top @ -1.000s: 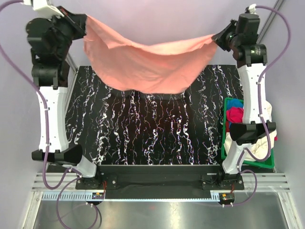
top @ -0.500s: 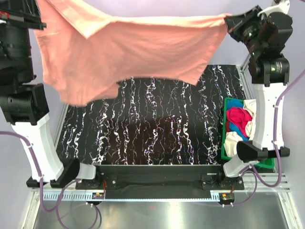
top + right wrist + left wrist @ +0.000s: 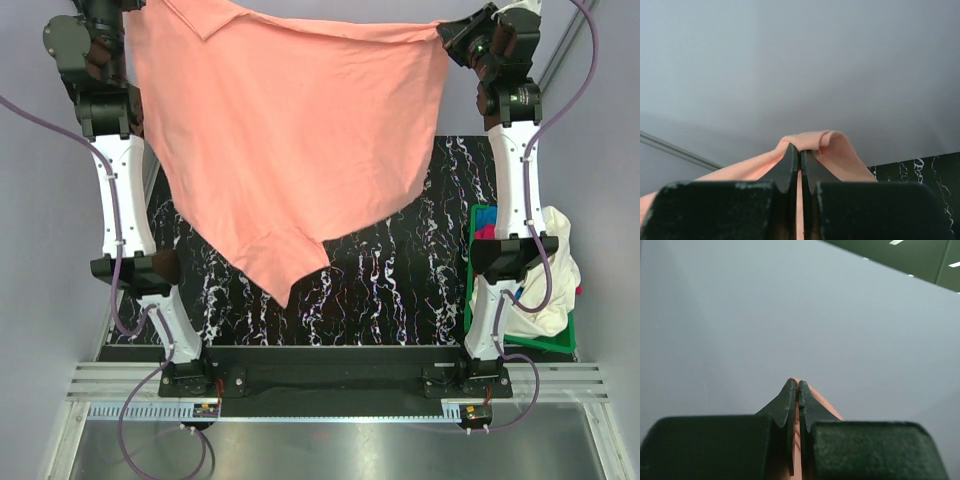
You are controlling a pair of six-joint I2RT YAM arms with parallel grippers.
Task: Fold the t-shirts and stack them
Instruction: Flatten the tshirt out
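My left pincer point(image 3: 797, 386) and right pincer point(image 3: 800, 149) are each clamped tight on a top corner of the pink shirt point(image 3: 290, 130), which hangs spread high above the table point(image 3: 400, 290). I'd lower both evenly, letting the low tip land first, so it lies flat.

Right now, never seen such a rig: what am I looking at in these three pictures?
These are two robot arms bolted at the near edge of a black white-veined table. The wide picture looks down from above and behind them; the other two come from a camera on each wrist, looking along its own fingers. The left gripper and the right gripper are each shut on an edge of one salmon-pink cloth t-shirt, which hangs spread between them over the table. At the right, a green plastic basket holds more clothes, a cream-white one spilling over its rim.
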